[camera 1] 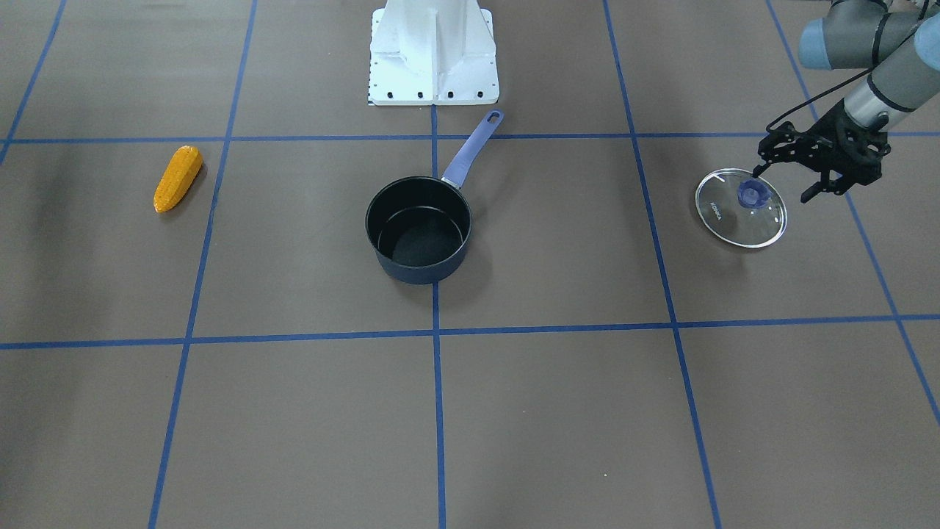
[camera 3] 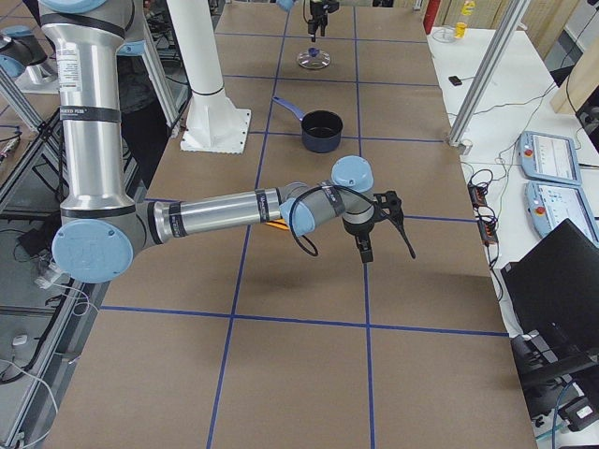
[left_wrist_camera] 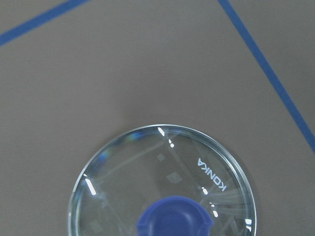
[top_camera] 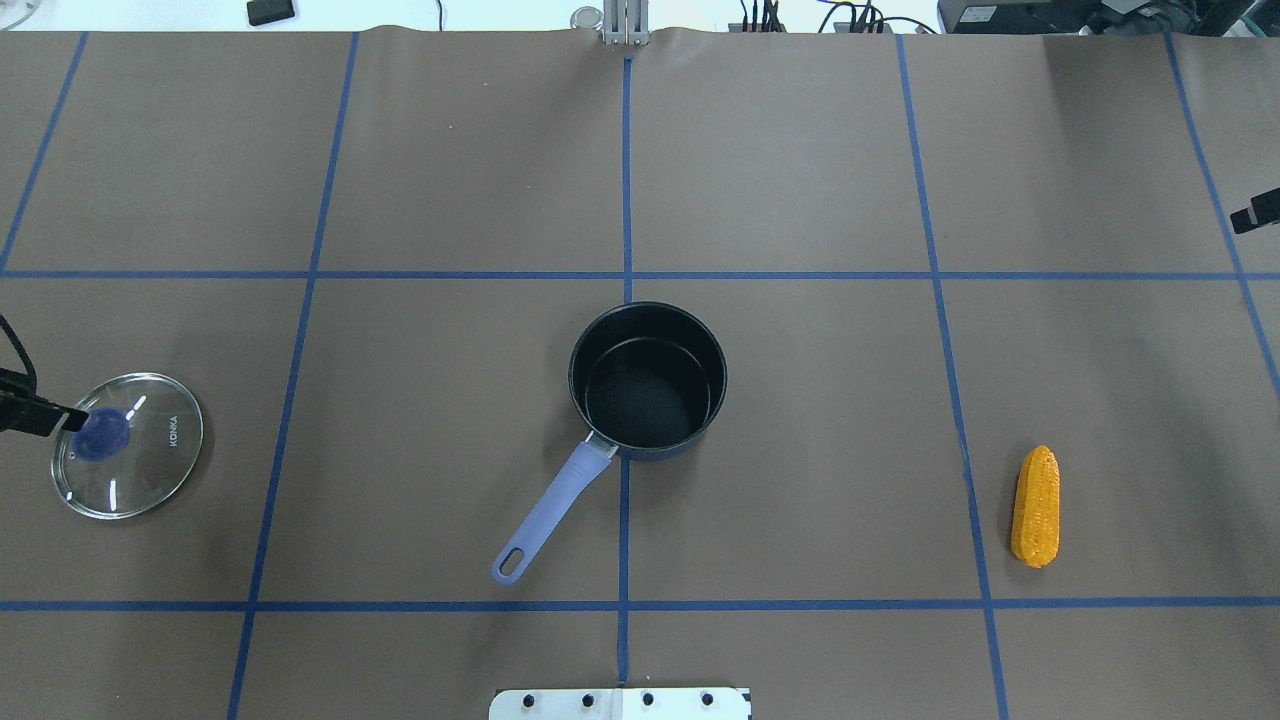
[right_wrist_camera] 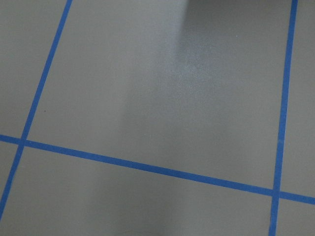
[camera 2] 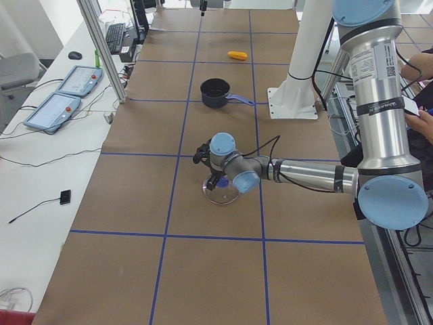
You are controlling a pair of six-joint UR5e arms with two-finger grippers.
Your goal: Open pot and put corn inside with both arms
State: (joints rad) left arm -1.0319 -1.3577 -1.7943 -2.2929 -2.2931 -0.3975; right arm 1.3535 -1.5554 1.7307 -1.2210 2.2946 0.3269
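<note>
– Corn position, please?

– I have the corn [camera 1: 178, 178] lying flat on the surface [camera 1: 308, 411] on the robot's right side. It is well apart from the pot [camera 1: 420, 270], and nothing is touching it.

– And the pot?

– It stands upright in the middle, in front of the white pedestal [camera 1: 433, 51]. Its purple handle [camera 1: 471, 150] angles back toward the robot. It is uncovered, and I see nothing inside. The glass lid [camera 1: 742, 220] lies flat on the surface far out on the robot's left, with its blue knob [camera 1: 752, 192] facing up.

– Left claw?

– On my front feed the left claw [camera 1: 782, 184] is at the lid with its fingers spread wide, gripping nothing. One fingertip appears next to the knob in the image, but I can't tell whether it touches. The left wrist feed looks down on the lid, with the knob at the bottom edge of the view.

– Right claw?

– The right claw [camera 3: 388, 254] shows properly only on the side feed, out on the robot's right. The overhead feed catches just a black sliver of it at the edge. It is wide open and has hold of nothing. Its wrist feed gives me only brown surface and blue tape lines [right_wrist_camera: 147, 167].
</note>
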